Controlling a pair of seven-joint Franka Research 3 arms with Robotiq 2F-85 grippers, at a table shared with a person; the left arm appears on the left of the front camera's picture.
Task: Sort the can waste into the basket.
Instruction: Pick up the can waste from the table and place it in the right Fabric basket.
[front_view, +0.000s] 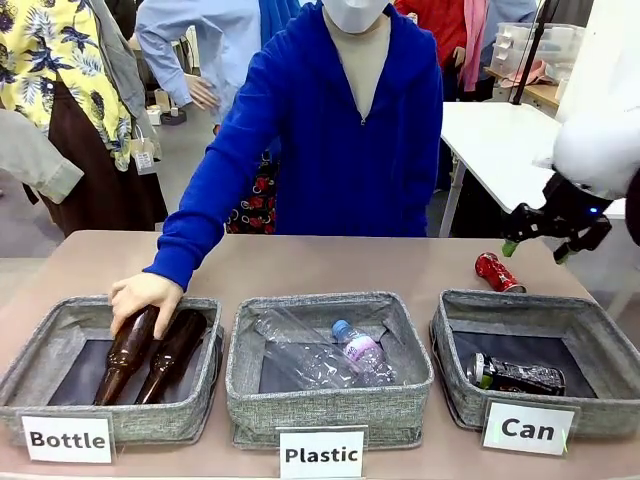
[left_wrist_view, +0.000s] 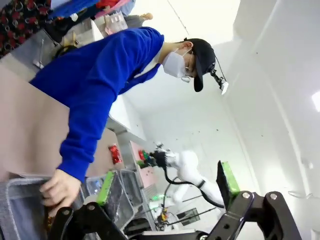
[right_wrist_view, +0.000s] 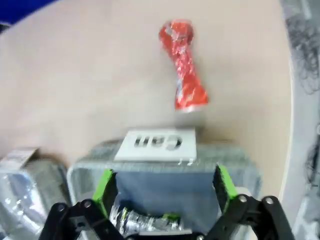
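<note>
The shiny red crushed can (front_view: 498, 272) lies on the table just behind the grey basket (front_view: 530, 303) carded "Can". The black can (front_view: 515, 375) with a silver end lies inside that basket. My right gripper (front_view: 535, 248) hangs open in the air above and a little right of the red can. In the right wrist view its open gripper (right_wrist_view: 165, 185) is over the basket (right_wrist_view: 220, 150), with the black can (right_wrist_view: 145, 220) low between the fingers and the red can (right_wrist_view: 182, 65) beyond. My left gripper (left_wrist_view: 167, 182) is open and holds nothing.
A person in a blue top reaches a hand (front_view: 145, 295) onto two brown bottles (front_view: 150, 355) in the "Bottle" basket (front_view: 60, 315). The middle "Plastic" basket (front_view: 330, 300) holds clear plastic bottles (front_view: 355, 350). Bare tabletop (front_view: 330, 265) runs behind the baskets.
</note>
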